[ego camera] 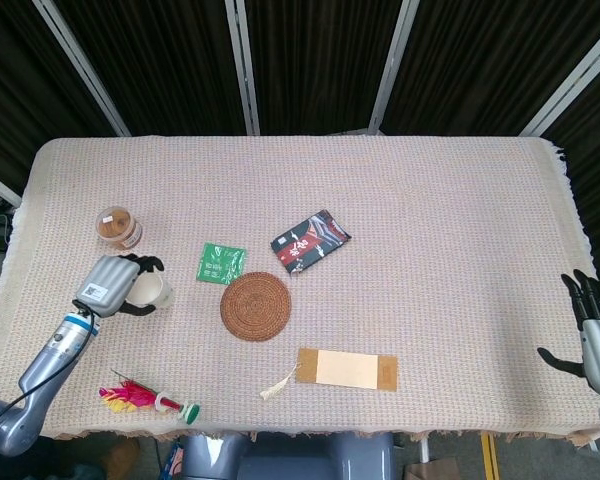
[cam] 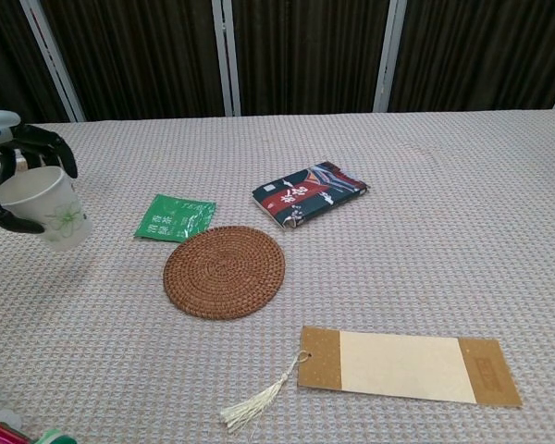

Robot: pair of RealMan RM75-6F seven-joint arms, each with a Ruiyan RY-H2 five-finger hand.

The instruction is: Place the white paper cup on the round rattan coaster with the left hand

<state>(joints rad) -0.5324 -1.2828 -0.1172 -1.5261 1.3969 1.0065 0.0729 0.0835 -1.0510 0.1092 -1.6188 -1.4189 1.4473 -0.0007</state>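
Note:
My left hand (ego camera: pixel 113 284) (cam: pixel 14 166) grips the white paper cup (ego camera: pixel 152 291) (cam: pixel 51 208) and holds it tilted above the cloth, left of the round rattan coaster (ego camera: pixel 255 306) (cam: pixel 224 271). The coaster lies flat near the table's middle with nothing on it. My right hand (ego camera: pixel 597 330) hangs open past the table's right edge, seen only in the head view.
A green sachet (ego camera: pixel 220 263) (cam: pixel 173 218) lies just up-left of the coaster, a dark snack packet (ego camera: pixel 310 240) (cam: pixel 308 192) behind it. A brown-lidded jar (ego camera: pixel 118 227) stands at far left. A bookmark with tassel (ego camera: pixel 345 369) (cam: pixel 407 364) and a feathered shuttlecock (ego camera: pixel 145 397) lie near the front edge.

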